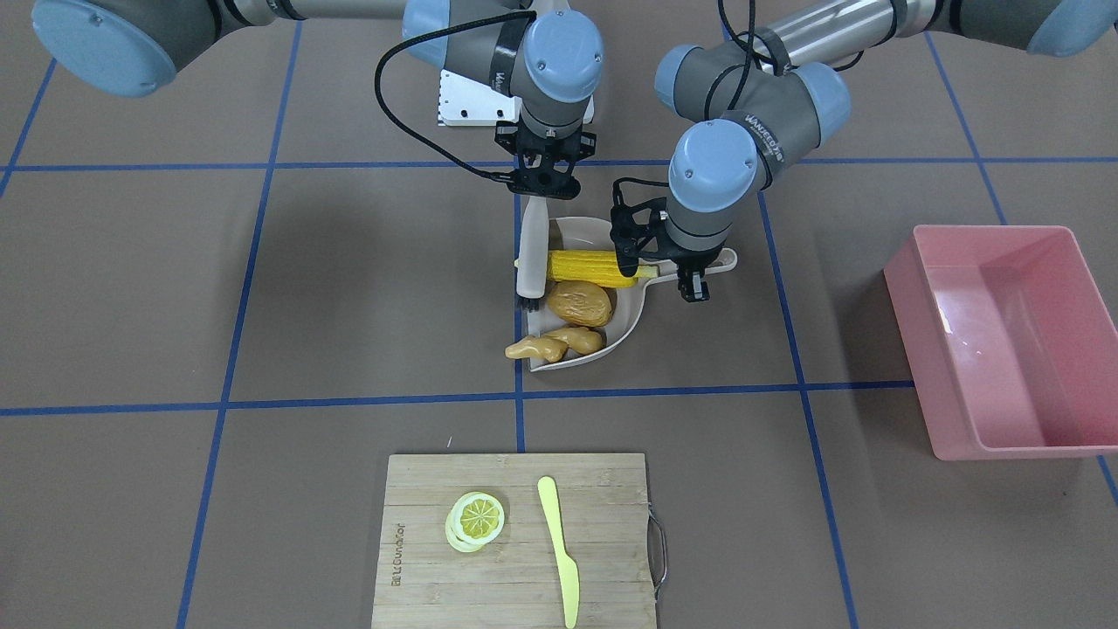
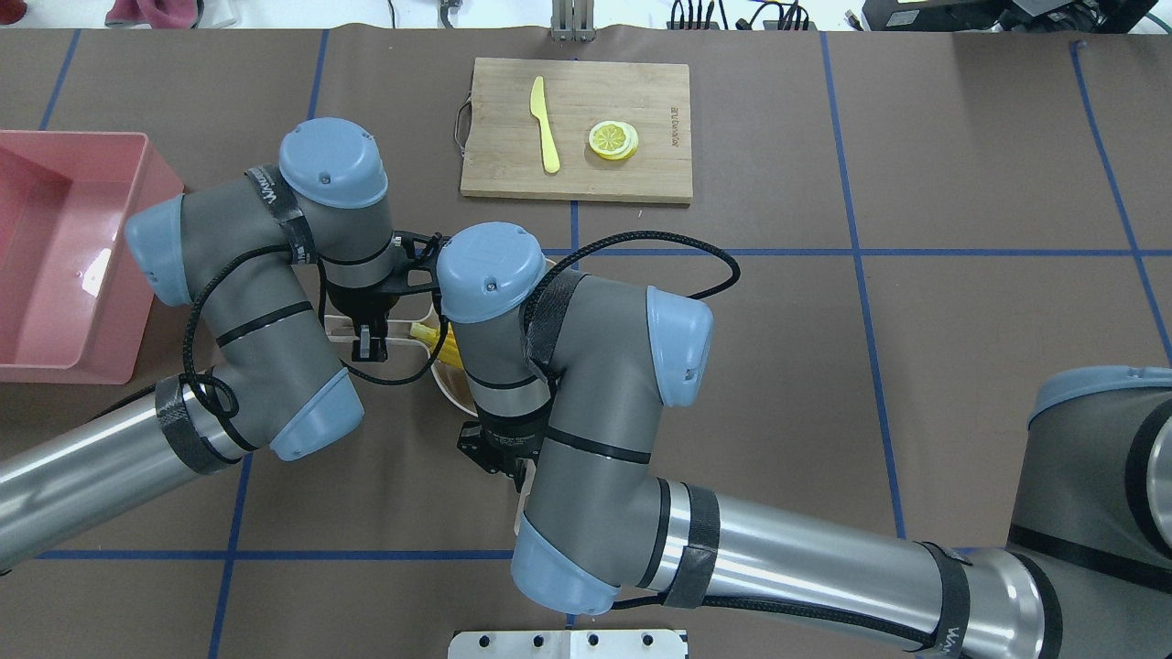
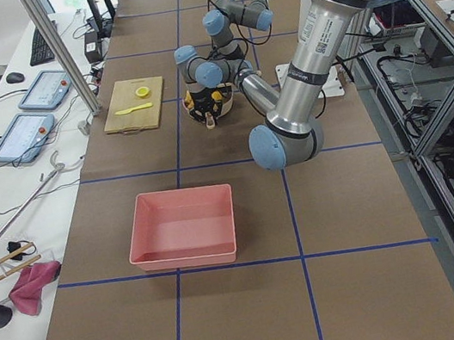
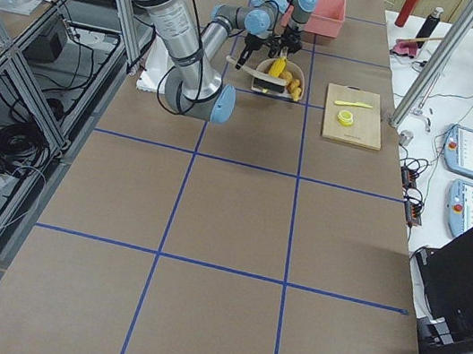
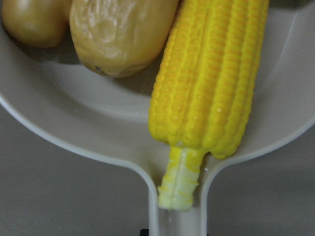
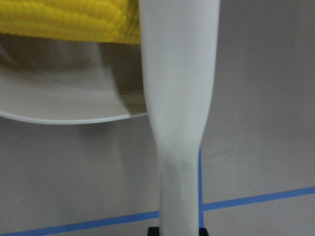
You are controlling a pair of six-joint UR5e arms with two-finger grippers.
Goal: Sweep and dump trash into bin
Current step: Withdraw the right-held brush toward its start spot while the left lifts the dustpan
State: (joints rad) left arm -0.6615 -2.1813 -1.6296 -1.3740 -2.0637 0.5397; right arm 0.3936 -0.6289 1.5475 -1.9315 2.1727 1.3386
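The yellow corn cob (image 1: 594,266), brown potato (image 1: 579,303) and tan ginger root (image 1: 555,345) lie in the beige dustpan (image 1: 629,319); the ginger overhangs its open lip. The left wrist view shows the corn (image 5: 211,83), potato (image 5: 118,34) and ginger (image 5: 34,22) close up. My left gripper (image 1: 694,293) is shut on the dustpan's handle. My right gripper (image 1: 543,183) is shut on a white brush (image 1: 531,253), whose dark bristles sit at the pan's side beside the corn. The handle fills the right wrist view (image 6: 179,98). The pink bin (image 1: 1004,341) stands apart on my left.
A wooden cutting board (image 1: 515,577) with yellow lemon slices (image 1: 476,517) and a pale yellow plastic knife (image 1: 559,546) lies across the table from me. A white base plate (image 1: 472,100) sits near my base. Blue tape lines cross the brown table.
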